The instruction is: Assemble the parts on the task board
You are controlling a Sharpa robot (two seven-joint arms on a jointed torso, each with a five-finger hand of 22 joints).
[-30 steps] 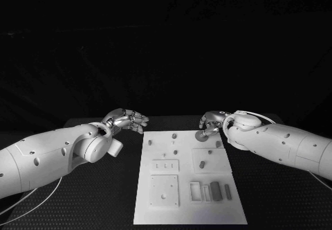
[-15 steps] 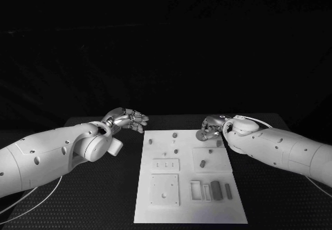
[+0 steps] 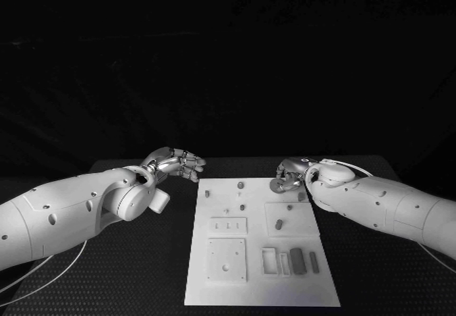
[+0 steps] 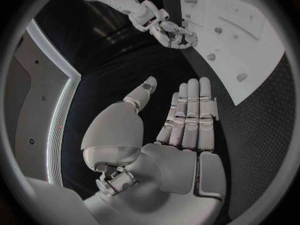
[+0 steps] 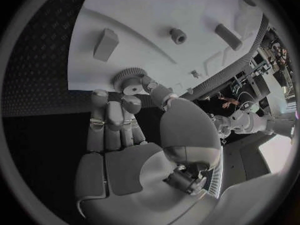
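Right hand (image 5: pixel 125 130) pinching a toothed gear (image 5: pixel 129 80).
Task board (image 3: pixel 258 263) lies under it; left hand (image 4: pixel 181 125) flat, holding nothing.

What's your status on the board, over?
Left hand open, off the task board. Right hand pinching a toothed gear at the board's far right edge. Nothing blocking.

A black surface with a fine dotted texture (image 3: pixel 142 263) fills the lower half of the head view. Above its far edge, the upper frame is unlit darkness. A pale light strip (image 4: pixel 59 130) curves through the left wrist view's left side.
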